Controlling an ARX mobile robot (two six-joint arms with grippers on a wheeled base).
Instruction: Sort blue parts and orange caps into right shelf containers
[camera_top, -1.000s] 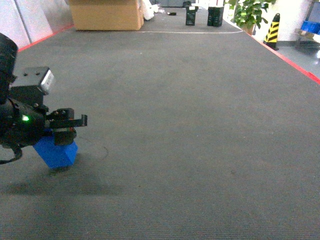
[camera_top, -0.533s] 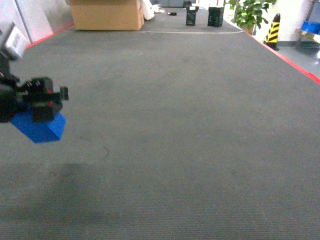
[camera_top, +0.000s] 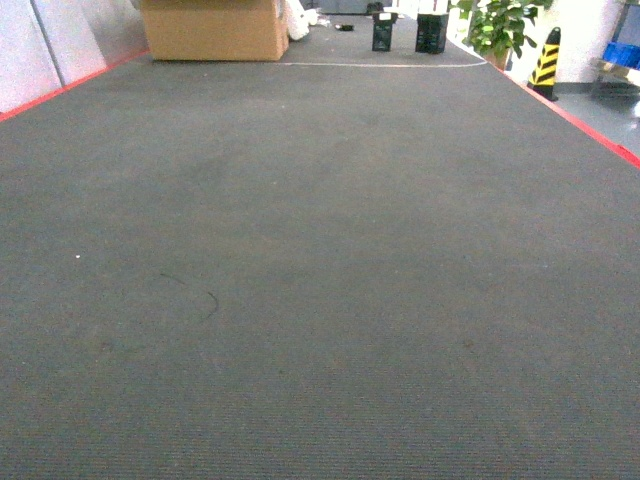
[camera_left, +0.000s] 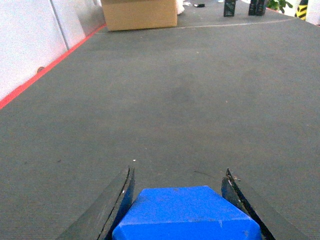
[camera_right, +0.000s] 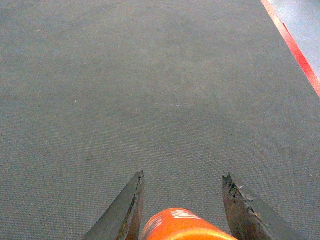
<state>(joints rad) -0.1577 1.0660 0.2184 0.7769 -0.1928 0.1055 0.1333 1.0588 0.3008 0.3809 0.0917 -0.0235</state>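
A blue part (camera_left: 185, 212) fills the space between the jaws of my left gripper (camera_left: 179, 172), which is shut on it above the carpet. My right gripper (camera_right: 184, 175) is shut on an orange cap (camera_right: 175, 225) with white print on its side. Neither gripper nor either held piece appears in the head view, which shows only bare floor. At the far top right edge of the head view a bit of blue container (camera_top: 624, 50) sits on a rack; little of it shows.
Grey carpet (camera_top: 330, 260) stretches ahead, bordered by red lines (camera_top: 575, 118). A cardboard box (camera_top: 212, 28) stands at the far back left. Two black boxes (camera_top: 431, 32), a potted plant (camera_top: 497, 25) and a yellow-black cone (camera_top: 545, 58) stand at the far back right.
My left arm, carrying the blue part, rose and swung left across the head view and has left it. The carpet scene has hardly shifted.
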